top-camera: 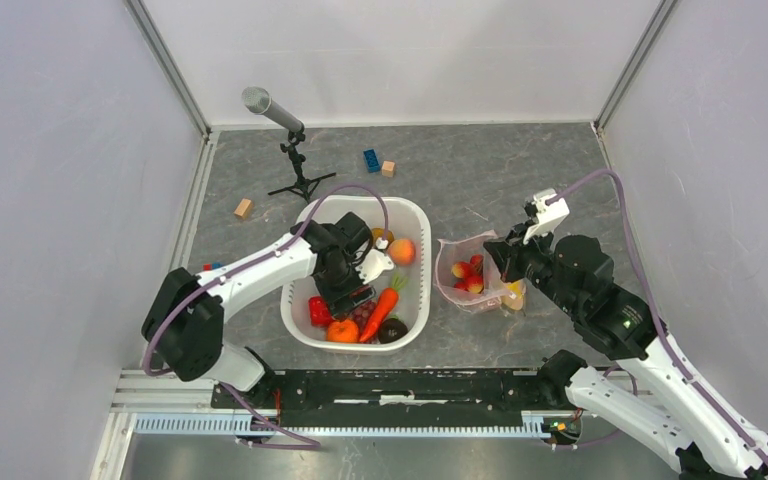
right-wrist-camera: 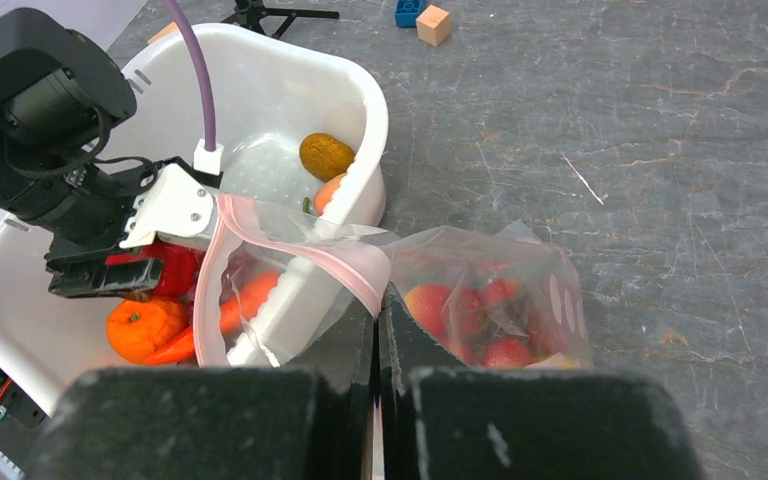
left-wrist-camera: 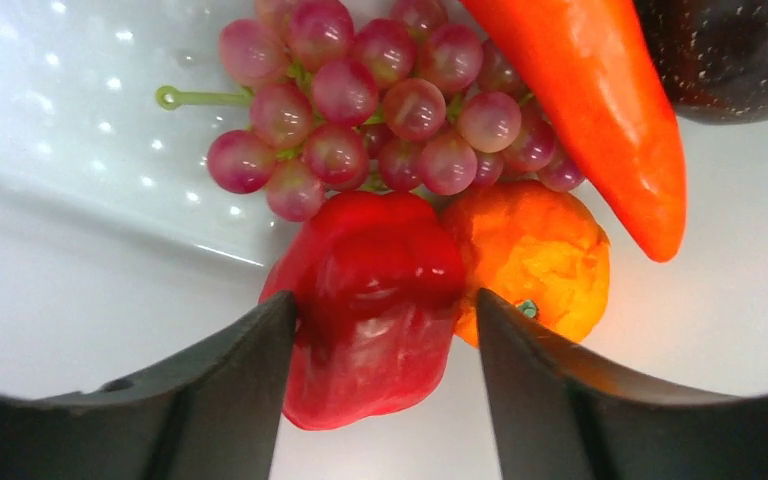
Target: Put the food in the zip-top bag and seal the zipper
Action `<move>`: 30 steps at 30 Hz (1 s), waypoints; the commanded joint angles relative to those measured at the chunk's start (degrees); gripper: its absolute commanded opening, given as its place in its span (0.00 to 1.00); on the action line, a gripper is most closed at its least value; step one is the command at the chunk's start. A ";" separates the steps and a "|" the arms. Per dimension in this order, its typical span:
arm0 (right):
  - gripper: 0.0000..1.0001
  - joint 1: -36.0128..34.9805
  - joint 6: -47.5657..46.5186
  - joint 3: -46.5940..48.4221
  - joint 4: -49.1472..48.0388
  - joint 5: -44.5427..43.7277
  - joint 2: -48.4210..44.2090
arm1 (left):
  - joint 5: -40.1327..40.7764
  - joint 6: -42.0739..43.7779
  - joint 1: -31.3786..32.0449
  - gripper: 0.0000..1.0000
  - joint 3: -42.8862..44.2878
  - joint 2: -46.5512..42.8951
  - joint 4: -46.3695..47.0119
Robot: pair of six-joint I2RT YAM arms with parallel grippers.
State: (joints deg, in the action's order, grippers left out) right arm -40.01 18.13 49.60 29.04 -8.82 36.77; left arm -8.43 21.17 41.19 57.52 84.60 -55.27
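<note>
Straddling red pepper in white basin, left hand sits part-open, grip unconfirmed; right hand pinched closed on zip-top bag rim, bag on tabletop beside basin, apples inside.

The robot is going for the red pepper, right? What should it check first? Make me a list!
1. The red pepper sits between the left jaws: ok.
2. The left jaws squeeze it firmly: cannot tell; they are close against its sides.
3. Neighbours are out of the way: not ok; the orange touches the pepper beside one jaw, and the grapes lie against its top.
4. The right jaws are shut on the zipper: ok.
5. The mouth of the zip-top bag is open: ok; the pink strip makes a loop.
6. Room in the bag: cannot tell; small red fruits lie inside.
</note>
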 commanded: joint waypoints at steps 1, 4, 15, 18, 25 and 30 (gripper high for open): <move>0.00 0.10 -0.26 -0.60 -3.76 0.72 -0.99 | -0.94 1.91 -0.28 0.62 3.82 0.17 -2.79; 0.00 0.09 0.02 -0.65 -3.72 0.53 -1.16 | -1.75 0.54 -0.23 0.49 6.71 -3.04 -2.60; 0.00 0.14 2.26 -2.13 -4.86 0.96 -2.13 | -3.56 -1.52 -0.23 0.32 4.51 -19.85 5.95; 0.00 0.10 2.95 -2.81 -5.67 1.47 -2.23 | -6.14 -2.93 -0.23 0.29 3.54 -23.88 10.29; 0.00 0.10 4.74 -4.77 -7.85 2.53 -2.12 | -20.08 -13.40 -0.23 0.26 0.77 -33.40 27.96; 0.00 0.07 5.88 -5.48 -9.37 3.06 -2.05 | -27.18 -26.47 -0.23 0.25 -2.97 -37.51 46.88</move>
State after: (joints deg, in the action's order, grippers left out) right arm -40.01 22.31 44.45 23.35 -6.68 34.94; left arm -25.67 7.99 40.95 56.86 49.54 -28.27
